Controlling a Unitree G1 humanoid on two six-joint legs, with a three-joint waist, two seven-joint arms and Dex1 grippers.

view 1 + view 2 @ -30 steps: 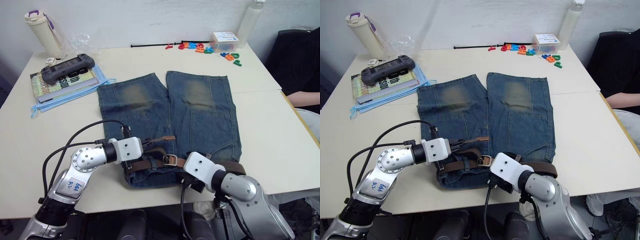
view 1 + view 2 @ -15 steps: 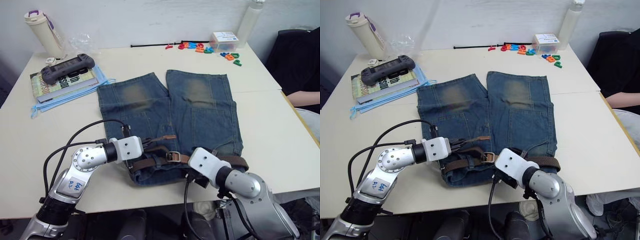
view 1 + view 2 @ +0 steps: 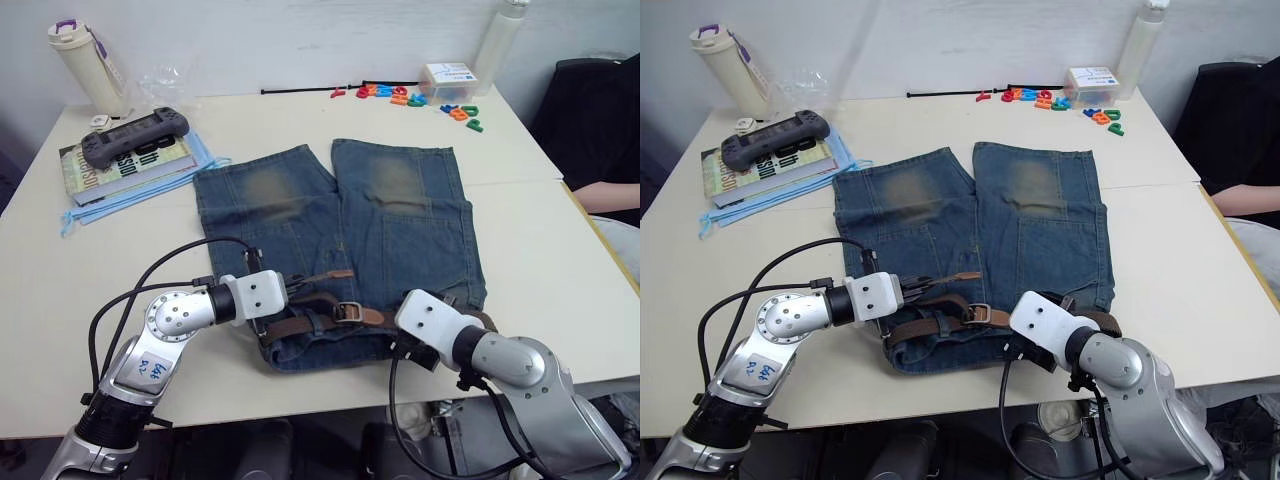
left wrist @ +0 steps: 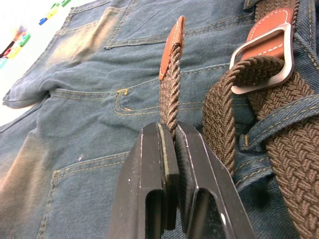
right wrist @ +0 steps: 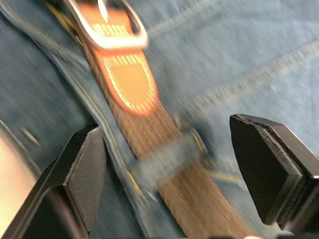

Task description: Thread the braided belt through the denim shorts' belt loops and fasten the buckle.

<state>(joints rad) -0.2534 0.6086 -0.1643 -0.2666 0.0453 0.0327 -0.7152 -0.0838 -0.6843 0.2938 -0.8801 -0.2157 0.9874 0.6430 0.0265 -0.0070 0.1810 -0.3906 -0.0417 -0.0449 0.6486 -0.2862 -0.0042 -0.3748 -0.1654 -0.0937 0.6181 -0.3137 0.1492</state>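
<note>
Since a second ago the right arm has slid along the waistband toward the robot's right, and its right end effector (image 5: 169, 164) now sits over the right side of the waist instead of near the middle; the denim shorts (image 3: 340, 235) have been tugged a little that way too, while the left arm has barely moved.

The shorts lie flat on the white table (image 3: 540, 250), legs pointing away from the robot, waistband nearest it. The braided belt (image 3: 300, 322) runs along that waistband, with its silver buckle (image 3: 346, 311) resting near the middle of the waist. In the right wrist view one of the belt loops (image 5: 167, 153) crosses over the strap just past the buckle's tan leather tab.

The left end effector (image 4: 169, 130) has its two black fingers pressed together on the belt's free end, pinching the woven strap a short way behind the tan leather tip (image 4: 172, 47), which points out beyond the fingers over the denim. The right end effector hovers with its fingers spread wide, one on each side of the strap, not touching it.

At the far left of the table a game controller (image 3: 135, 135) lies on a stack of books, a lidded cup (image 3: 88, 65) stands behind, and coloured letters (image 3: 420, 98) are scattered along the far edge.
</note>
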